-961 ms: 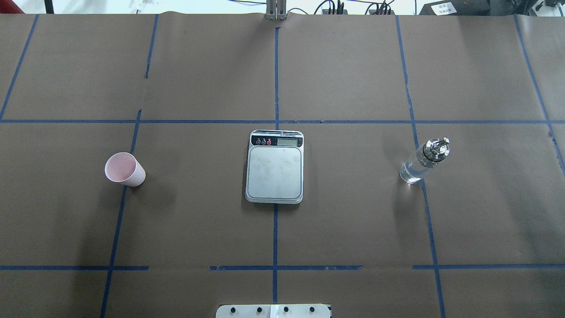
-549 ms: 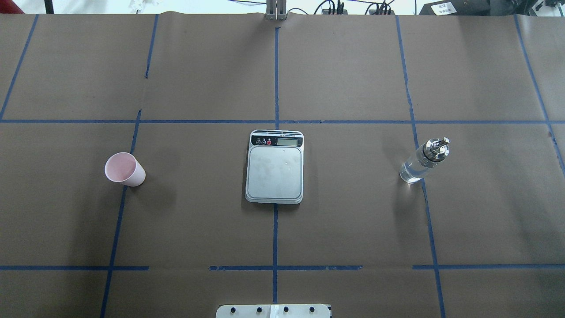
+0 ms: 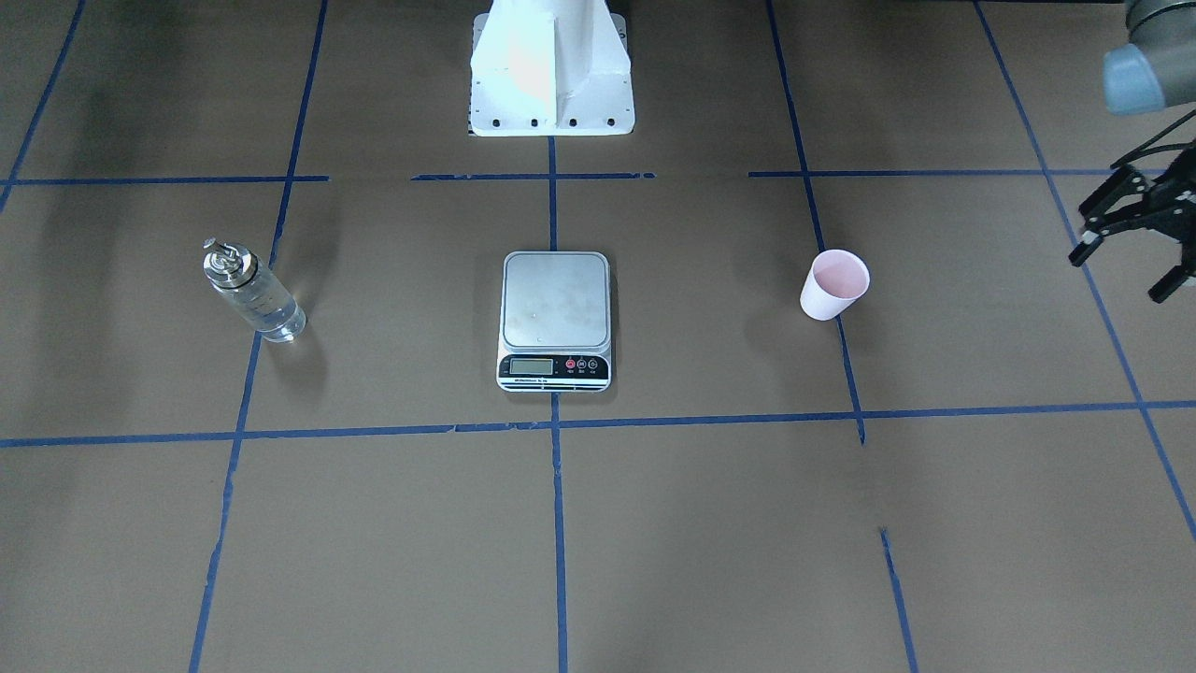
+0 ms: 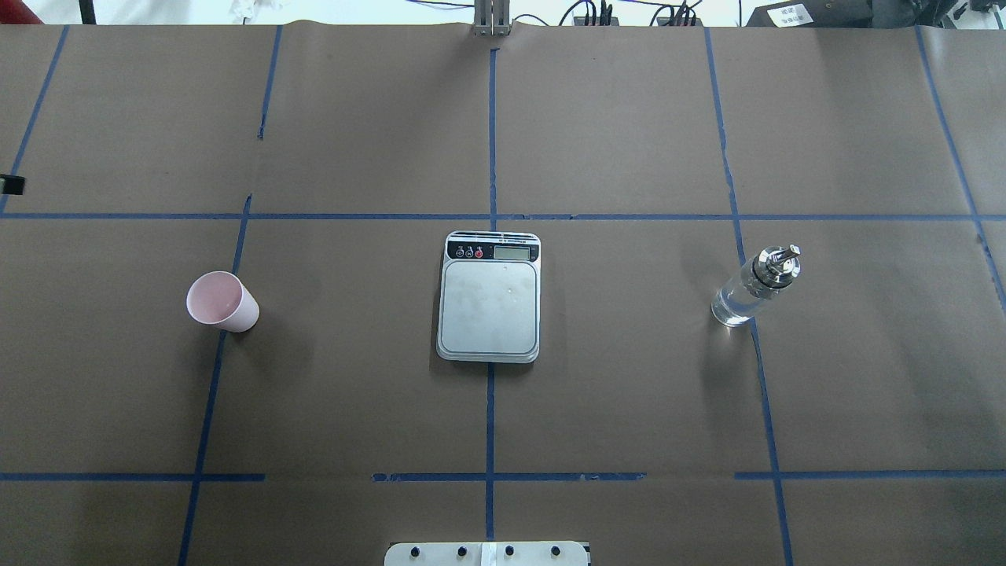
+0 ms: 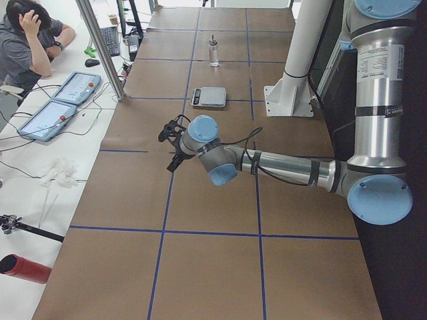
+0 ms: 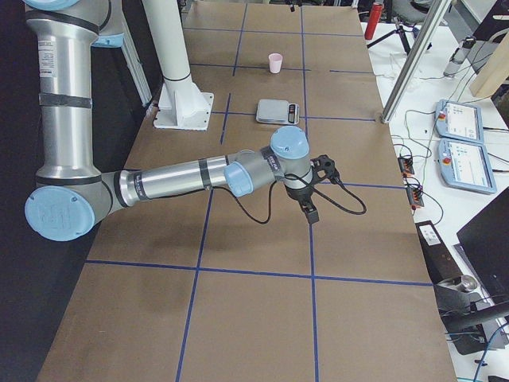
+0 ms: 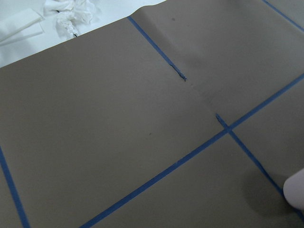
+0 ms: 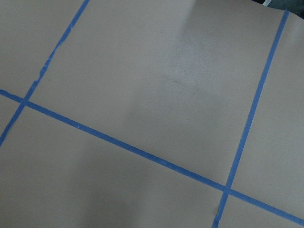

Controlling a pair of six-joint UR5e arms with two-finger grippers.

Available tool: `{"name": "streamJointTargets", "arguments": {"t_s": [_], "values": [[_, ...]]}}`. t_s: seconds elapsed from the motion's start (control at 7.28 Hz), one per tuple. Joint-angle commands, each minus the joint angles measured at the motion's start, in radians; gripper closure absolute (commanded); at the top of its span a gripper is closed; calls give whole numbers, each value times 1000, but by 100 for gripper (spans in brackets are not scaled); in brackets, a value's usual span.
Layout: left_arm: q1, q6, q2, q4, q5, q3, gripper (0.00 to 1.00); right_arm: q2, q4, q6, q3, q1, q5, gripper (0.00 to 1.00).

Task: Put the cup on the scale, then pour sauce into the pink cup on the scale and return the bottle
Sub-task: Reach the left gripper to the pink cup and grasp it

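Observation:
The pink cup (image 3: 834, 285) stands upright on the brown paper on my left side; it also shows in the overhead view (image 4: 222, 302) and at the left wrist view's lower right edge (image 7: 297, 192). The scale (image 4: 490, 306) lies at the table's middle, its steel plate (image 3: 556, 299) bare. The glass bottle (image 4: 754, 287) with clear sauce stands upright on my right side (image 3: 252, 294). My left gripper (image 3: 1126, 271) is open and empty, above the table well outside the cup. My right gripper (image 6: 314, 191) shows only in the exterior right view, far from the bottle; it is open.
The white robot base mount (image 3: 551, 65) stands at the near edge behind the scale. Blue tape lines grid the paper. An operators' bench with tablets (image 5: 60, 100) and a seated person (image 5: 27, 40) runs along the far side.
A black fingertip of my left gripper has come into the overhead view at its left edge. Cup, scale and bottle have not moved.

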State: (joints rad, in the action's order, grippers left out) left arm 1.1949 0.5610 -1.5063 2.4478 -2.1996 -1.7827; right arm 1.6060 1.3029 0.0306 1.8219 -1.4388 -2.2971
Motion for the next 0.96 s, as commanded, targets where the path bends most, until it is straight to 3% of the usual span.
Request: {"name": "streamJointTargets", "arguments": {"t_s": [0.0, 0.14, 0.27, 0.82], "values": [[-232, 309, 0, -6, 220, -69, 5, 6, -1, 0, -1, 0, -2, 0], [-300, 435, 0, -6, 259, -73, 34, 8, -1, 0, -1, 0, -1, 0], [-383, 517, 0, -6, 334, -73, 40, 8, -1, 0, -1, 0, -2, 0], [-504, 553, 1, -7, 402, -80, 40, 8, -1, 0, -3, 0, -1, 0]]}}
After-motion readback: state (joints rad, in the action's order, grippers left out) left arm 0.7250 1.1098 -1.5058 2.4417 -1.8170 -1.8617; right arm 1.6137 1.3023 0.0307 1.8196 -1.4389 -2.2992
